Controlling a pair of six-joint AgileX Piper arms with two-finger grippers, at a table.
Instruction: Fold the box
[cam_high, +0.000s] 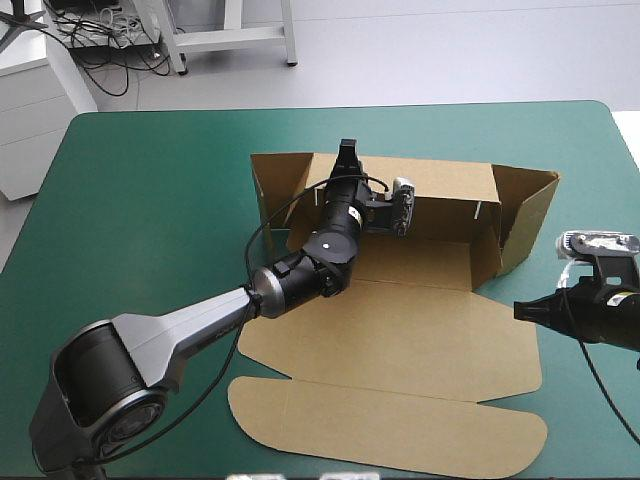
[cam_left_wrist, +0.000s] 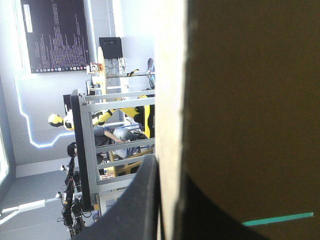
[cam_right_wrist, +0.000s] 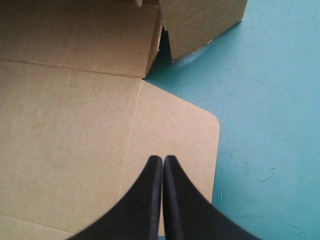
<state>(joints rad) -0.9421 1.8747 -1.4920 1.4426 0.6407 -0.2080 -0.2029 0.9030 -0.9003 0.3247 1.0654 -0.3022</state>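
The brown box (cam_high: 430, 340) lies mid-table with its far wall (cam_high: 440, 185) and side flaps raised; the lid and rounded tuck flap (cam_high: 390, 425) lie flat toward the near edge. My left gripper (cam_high: 347, 152) reaches over the box floor to the far wall's top edge. In the left wrist view the board (cam_left_wrist: 250, 100) runs edge-on between the black fingers (cam_left_wrist: 140, 200), which are shut on it. My right gripper (cam_high: 520, 310) hovers by the lid's right edge. It is shut and holds nothing, its tip (cam_right_wrist: 162, 159) over the lid's rounded corner (cam_right_wrist: 200, 130).
The right side flap (cam_high: 530, 215) stands angled outward near my right arm; the left flap (cam_high: 280, 185) stands beside the left arm. Bare teal-green cover (cam_high: 150, 200) stretches left of the box, and a narrower strip (cam_right_wrist: 270, 125) lies to its right.
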